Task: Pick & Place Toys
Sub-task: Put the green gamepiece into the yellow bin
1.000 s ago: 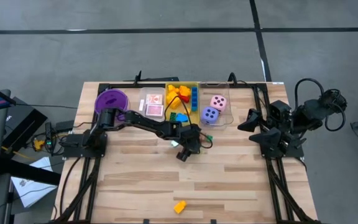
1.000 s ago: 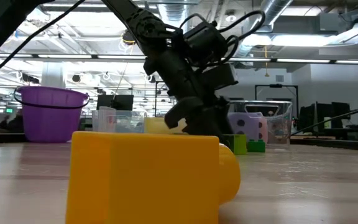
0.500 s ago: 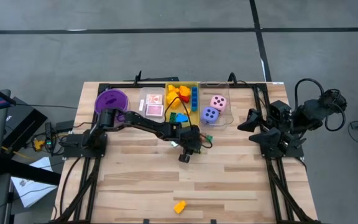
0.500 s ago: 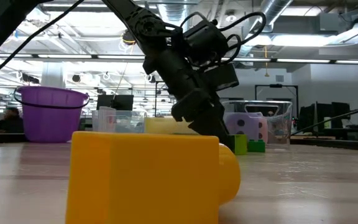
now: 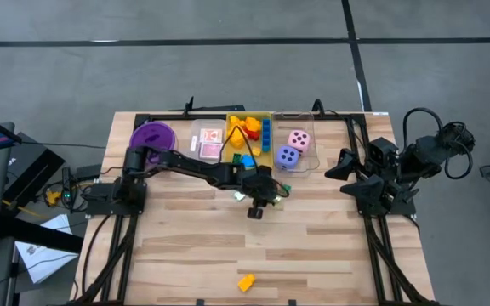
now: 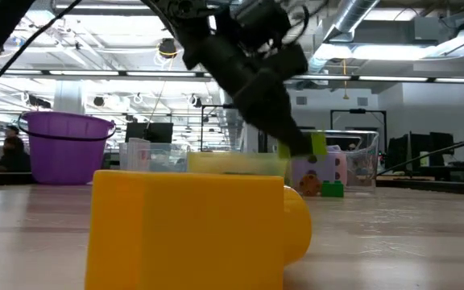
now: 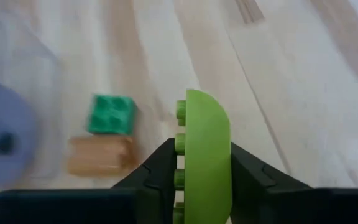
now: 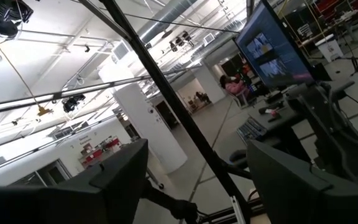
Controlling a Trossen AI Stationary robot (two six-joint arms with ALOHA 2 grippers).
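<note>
At mid-table the left gripper was clamped on a light green block lifted clear of the wood, so I judged sorting well along, with a dark green block, a yellow block still loose, and the right gripper parked, jaws apart.

No legible text, label, brand or number appears in any view. The pink die and the purple die show dark pips only; the exact counts cannot be read. The screen in the right wrist view shows coloured blocks, with no readable characters
</note>
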